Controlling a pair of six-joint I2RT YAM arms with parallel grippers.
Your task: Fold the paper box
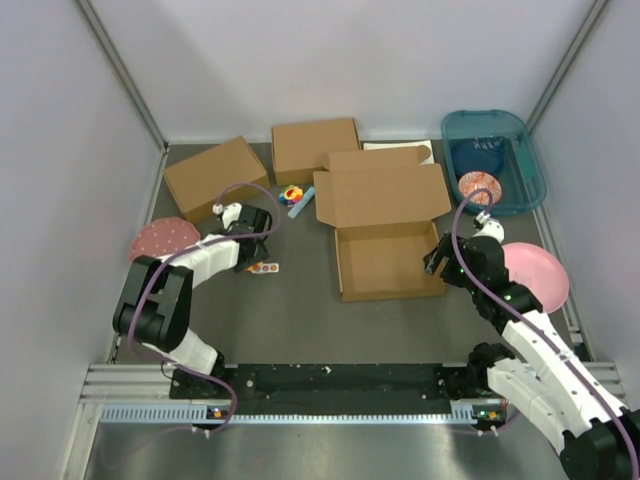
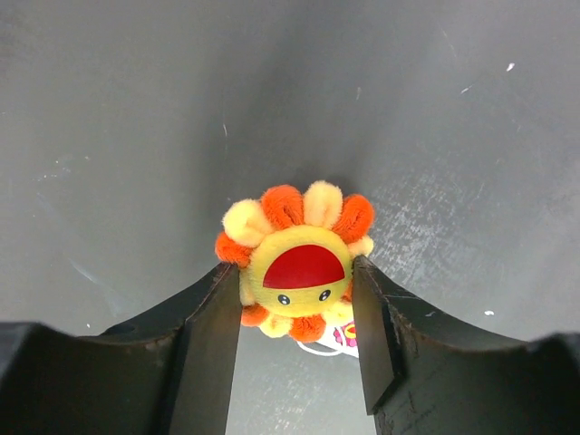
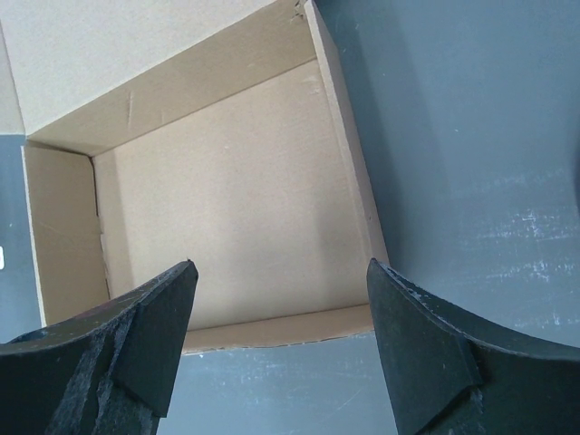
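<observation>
Picking up a flower toy looks to be the step in hand; the paper box (image 1: 388,262) sits near the middle of the table (image 1: 300,310), a little toward the right edge, with its tray walls standing and its lid (image 1: 380,197) lying flat toward the far edge. The right hand (image 3: 281,265) hovers over the tray's near right corner, fingers wide apart and holding nothing. The left hand (image 2: 292,268), nearer the left edge, has its fingers apart too, closing on the flower toy (image 1: 292,193) that sits between the tips. Later, I judge, the lid must swing forward over the tray and its front flap tuck in. That flap is hard to make out, and the right wrist view cuts off most of the lid.
</observation>
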